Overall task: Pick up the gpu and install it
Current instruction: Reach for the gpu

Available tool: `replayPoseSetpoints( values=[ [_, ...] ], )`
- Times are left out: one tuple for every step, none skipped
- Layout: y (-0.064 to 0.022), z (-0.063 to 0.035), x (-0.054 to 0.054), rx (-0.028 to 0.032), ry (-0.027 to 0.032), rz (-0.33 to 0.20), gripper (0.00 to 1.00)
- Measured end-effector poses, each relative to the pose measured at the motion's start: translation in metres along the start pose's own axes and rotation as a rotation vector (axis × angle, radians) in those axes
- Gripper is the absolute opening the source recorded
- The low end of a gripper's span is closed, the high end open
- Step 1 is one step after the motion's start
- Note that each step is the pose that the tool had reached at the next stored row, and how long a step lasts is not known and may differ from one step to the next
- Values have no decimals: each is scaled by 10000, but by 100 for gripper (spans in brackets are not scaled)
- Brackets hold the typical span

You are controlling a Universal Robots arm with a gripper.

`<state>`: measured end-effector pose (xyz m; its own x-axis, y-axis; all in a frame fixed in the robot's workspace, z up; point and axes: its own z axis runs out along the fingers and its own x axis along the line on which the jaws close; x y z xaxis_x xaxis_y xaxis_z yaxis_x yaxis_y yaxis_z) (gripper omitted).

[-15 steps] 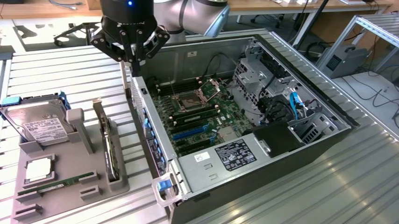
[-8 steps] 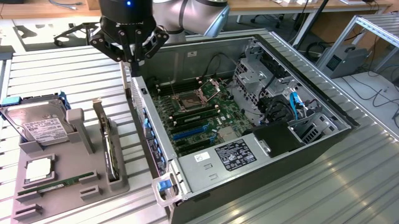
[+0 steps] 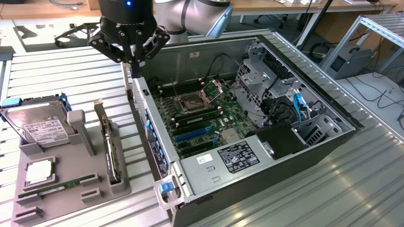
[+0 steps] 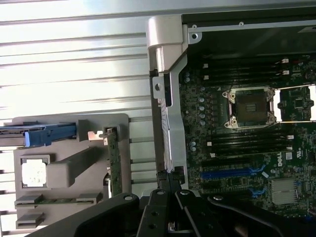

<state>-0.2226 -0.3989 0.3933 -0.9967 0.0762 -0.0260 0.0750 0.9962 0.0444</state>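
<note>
Closest to the wrist camera, your gripper (image 4: pixel 170 178) has its black linkages folded in and its two fingers pressed together with nothing between them. The tool is closed and empty. In the exterior view it (image 3: pixel 134 71) hangs point-down over the rear edge of the open computer case (image 3: pixel 303 71), on the side that faces the parts tray (image 3: pixel 66 165).

Your target, the gpu (image 3: pixel 111 151), has not been picked up. It stands on its long edge in a slot on the side of the tray next to the case, with its pale bracket at the end toward the gripper. From the wrist it (image 4: pixel 114 163) reads as a thin green strip. That upright pose looks deliberate: it leaves the top edge free for a pinch from above and matches the way the card would go into the board.

The case lies on its side with the panel off, so the motherboard (image 3: pixel 208 118) faces up and you can reach its blue expansion slots (image 3: pixel 189 135) from overhead.

By count, you have one gpu, one hard drive (image 3: pixel 39 125), one processor chip (image 3: pixel 39 171) and one memory stick (image 3: pixel 57 186) on the tray. You also have one case, and one processor socket (image 3: pixel 189 101) that appears empty.
</note>
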Motion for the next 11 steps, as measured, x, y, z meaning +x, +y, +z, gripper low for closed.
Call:
replayPoseSetpoints(
  values=[
    [0, 0, 4, 0, 0, 0, 11],
    [0, 0, 6, 0, 0, -1, 11],
    [-1, 0, 9, 0, 0, 0, 11],
    [-1, 0, 11, 0, 0, 0, 11],
    [-1, 0, 14, 0, 0, 0, 11],
    [-1, 0, 16, -1, -1, 0, 11],
    [-1, 0, 19, 0, 0, 0, 11],
    [-2, -1, 22, 0, 0, 0, 11],
    [-2, -1, 24, 0, 0, 0, 11],
    [-2, -1, 27, 0, 0, 0, 11],
    [-2, -1, 29, 0, 0, 0, 11]
  ],
)
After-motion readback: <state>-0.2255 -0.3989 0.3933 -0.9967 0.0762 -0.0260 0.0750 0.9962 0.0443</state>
